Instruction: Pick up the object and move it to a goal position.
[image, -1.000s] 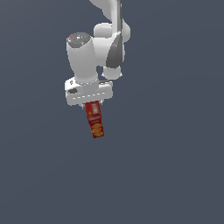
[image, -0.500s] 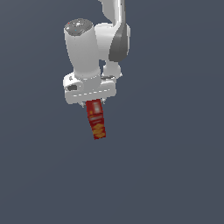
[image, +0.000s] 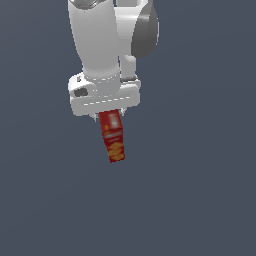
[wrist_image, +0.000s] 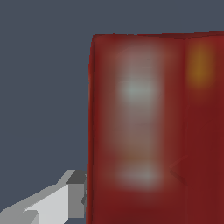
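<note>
Overhead, the white Franka arm's gripper (image: 111, 116) is seen clamped on the upper end of the slim red rectangular box (image: 113, 138), which is held slightly tilted below the hand, its yellow-orange markings (image: 116, 149) lowest, against a plain dark grey backdrop.

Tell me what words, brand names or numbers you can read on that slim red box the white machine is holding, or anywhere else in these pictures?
No text can be read anywhere.
Slim red rectangular box: yellow-orange markings near its lower end and a pale label band higher up, both too blurred to read.
Wrist view of the same box: only pale smudges and an orange patch, unreadable.
White gripper, shut on the box: no lettering visible.
</note>
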